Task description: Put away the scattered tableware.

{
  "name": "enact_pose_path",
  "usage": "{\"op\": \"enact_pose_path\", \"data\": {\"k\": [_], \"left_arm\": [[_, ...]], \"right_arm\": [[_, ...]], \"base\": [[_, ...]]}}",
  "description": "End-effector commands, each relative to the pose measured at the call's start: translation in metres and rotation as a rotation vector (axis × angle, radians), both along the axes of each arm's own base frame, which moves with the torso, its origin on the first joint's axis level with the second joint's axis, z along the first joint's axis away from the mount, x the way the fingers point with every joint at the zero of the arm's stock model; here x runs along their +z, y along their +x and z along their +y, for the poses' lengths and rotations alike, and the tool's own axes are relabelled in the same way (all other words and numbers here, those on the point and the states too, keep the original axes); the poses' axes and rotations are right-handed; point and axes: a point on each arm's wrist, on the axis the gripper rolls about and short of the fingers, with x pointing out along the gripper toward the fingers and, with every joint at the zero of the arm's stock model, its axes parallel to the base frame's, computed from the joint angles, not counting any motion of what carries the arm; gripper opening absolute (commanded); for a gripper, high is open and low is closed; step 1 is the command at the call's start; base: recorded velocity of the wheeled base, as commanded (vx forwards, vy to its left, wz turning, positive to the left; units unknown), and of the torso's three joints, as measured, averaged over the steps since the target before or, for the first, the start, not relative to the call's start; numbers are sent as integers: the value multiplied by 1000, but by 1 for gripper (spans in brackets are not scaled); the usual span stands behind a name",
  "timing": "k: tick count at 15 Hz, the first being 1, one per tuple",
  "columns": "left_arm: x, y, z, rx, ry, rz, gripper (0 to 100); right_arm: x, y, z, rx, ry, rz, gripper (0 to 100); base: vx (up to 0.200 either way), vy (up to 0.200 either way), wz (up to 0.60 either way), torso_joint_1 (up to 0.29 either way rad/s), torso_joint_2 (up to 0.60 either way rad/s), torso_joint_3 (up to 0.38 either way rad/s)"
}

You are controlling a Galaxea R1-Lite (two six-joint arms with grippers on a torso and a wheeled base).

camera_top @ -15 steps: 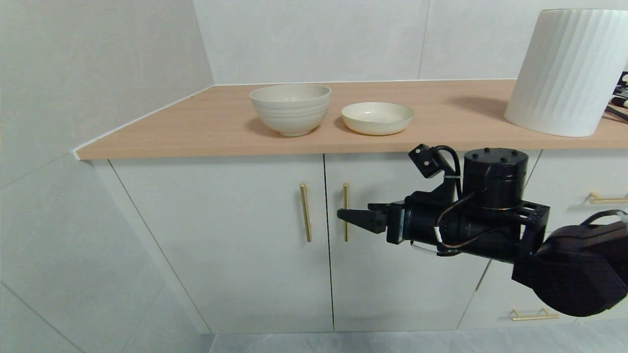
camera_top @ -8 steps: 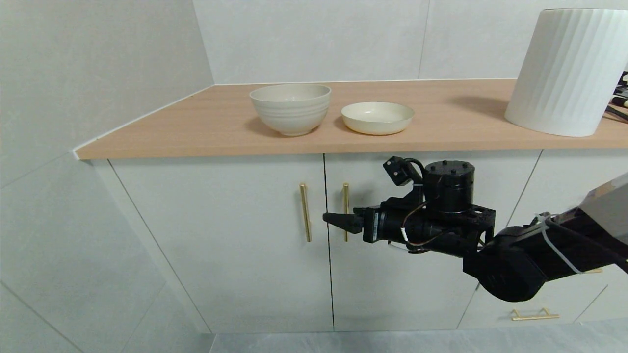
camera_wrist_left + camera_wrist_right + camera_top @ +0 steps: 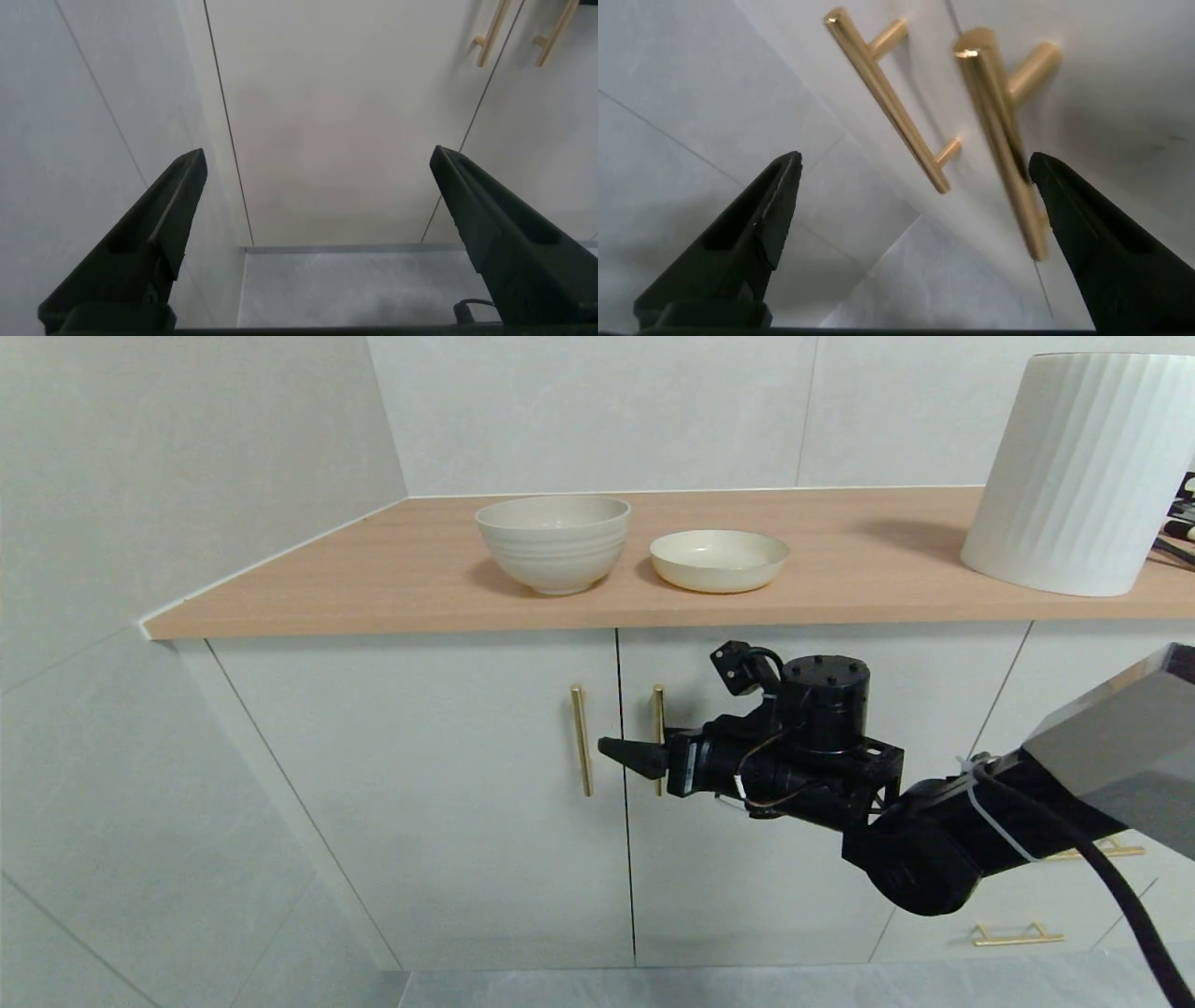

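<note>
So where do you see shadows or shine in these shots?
Head view: the bowl and the shallow dish cast soft shadows to their left on the countertop, as does the white ribbed container. Right wrist view: the gold door handles catch bright highlights, framed by the open right gripper.

I see the wooden counter [image 3: 840, 588] carrying a deep bowl [image 3: 553, 542] just beside a shallow dish [image 3: 718, 560], with a ribbed white container [image 3: 1074, 471] well apart on my right.

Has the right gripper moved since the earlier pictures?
Yes. The right gripper moved left: its tips were at the right door's handle, now they lie between it and the left door's handle.
</note>
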Motion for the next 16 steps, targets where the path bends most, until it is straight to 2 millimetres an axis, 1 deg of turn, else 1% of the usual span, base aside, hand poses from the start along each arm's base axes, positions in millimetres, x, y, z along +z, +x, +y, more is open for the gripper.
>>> {"op": "enact_pose_path", "data": {"k": [1,5,8,11,16], "left_arm": [[0,0,0,0,0,0,100],[0,0,0,0,0,0,100],[0,0,0,0,0,0,100],[0,0,0,0,0,0,100],[0,0,0,0,0,0,100]], "right_arm": [[-9,2,4,4,-6,8,100],[-3,-6,9,20,49,55,100],[7,-14,3,31,65,60,100],[23,-32,-10,115,78,70,100],[29,-49,-24,231,81,110,100]], "base": [[0,0,0,0,0,0],[0,0,0,0,0,0],[0,0,0,0,0,0],[0,0,0,0,0,0],[0,0,0,0,0,0]]}}
